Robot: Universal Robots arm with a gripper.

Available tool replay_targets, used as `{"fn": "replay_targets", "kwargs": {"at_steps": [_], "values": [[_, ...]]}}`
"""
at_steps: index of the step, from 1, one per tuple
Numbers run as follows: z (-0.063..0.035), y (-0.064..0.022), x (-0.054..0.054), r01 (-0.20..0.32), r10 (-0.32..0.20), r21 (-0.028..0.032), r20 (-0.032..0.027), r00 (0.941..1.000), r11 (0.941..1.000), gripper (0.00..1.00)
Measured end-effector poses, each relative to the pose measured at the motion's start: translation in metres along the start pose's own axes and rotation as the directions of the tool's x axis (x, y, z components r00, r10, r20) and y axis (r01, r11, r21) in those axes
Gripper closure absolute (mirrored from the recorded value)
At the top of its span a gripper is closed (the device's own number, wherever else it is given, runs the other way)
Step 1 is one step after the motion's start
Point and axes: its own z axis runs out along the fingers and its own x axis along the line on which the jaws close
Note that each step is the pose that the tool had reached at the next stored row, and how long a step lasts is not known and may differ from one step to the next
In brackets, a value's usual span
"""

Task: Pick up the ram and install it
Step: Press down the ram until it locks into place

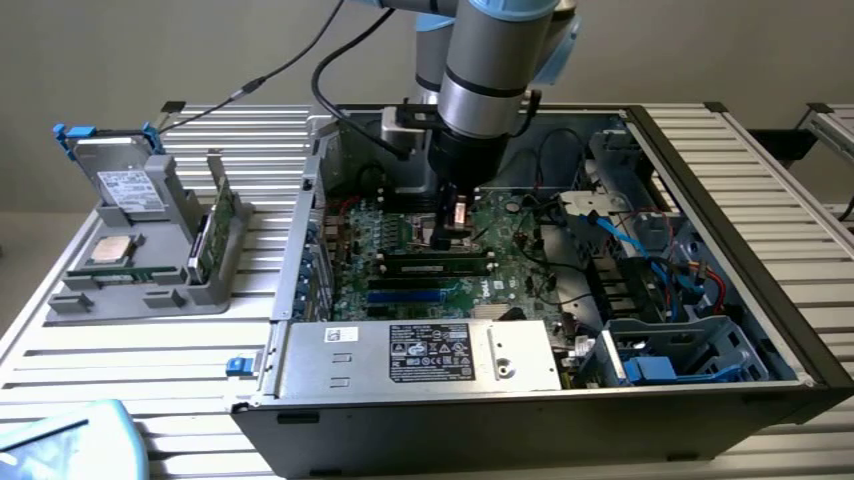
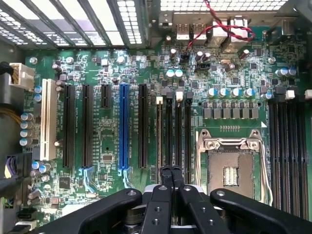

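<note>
The big slatted bench [image 1: 120, 350] carries an open computer case [image 1: 747, 300], and a grey holder tray [image 1: 147, 290] sits near the bench's far edge on the exterior view's left. The robot arm [image 1: 487, 60] reaches down from above into the middle of the case.

Inside the case lies the green motherboard [image 2: 107, 141]. On it stand long black slots [image 2: 143, 126], 1 blue slot [image 2: 124, 126] and 1 white slot [image 2: 48, 119]. A silver processor socket [image 2: 231, 168] sits close to the gripper. A silver power box [image 1: 414, 355] fills the near edge of the case.

The gripper [image 2: 171, 170] is closed, its 2 fingers [image 2: 166, 174] pressed tight together, right over the thin memory slots [image 2: 168, 131] beside the socket. In the exterior view a long dark stick [image 1: 434, 266] lies flat across the board just under the gripper; it may be the ram sitting in a slot, but it is hard to be sure. A green ram stick [image 1: 216, 225] stands on its edge in the grey tray, and a flat drive [image 1: 130, 185] leans at the tray's far end.
</note>
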Motion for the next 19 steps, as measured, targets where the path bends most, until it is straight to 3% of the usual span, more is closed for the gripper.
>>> {"fn": "replay_targets", "kwargs": {"at_steps": [3,6,12,16,19], "values": [[0.0002,0.0,-0.0001,-0.037,0.037,-0.0002,0.0044,0.9993,0.9993,0.9],[0.0004,-0.0001,0.0,-0.069,0.069,-0.0002,0.0035,0.9976,0.9976,0.9],[0.0019,-0.0003,0.0,-0.116,0.116,0.0031,-0.022,0.993,0.9932,0.9],[0.0027,-0.0004,0.0,-0.146,0.146,0.0041,-0.0287,0.9889,0.9893,0.9],[0.0032,-0.0004,0.0,-0.174,0.174,0.004,-0.0286,0.9844,0.9848,0.9]]}}
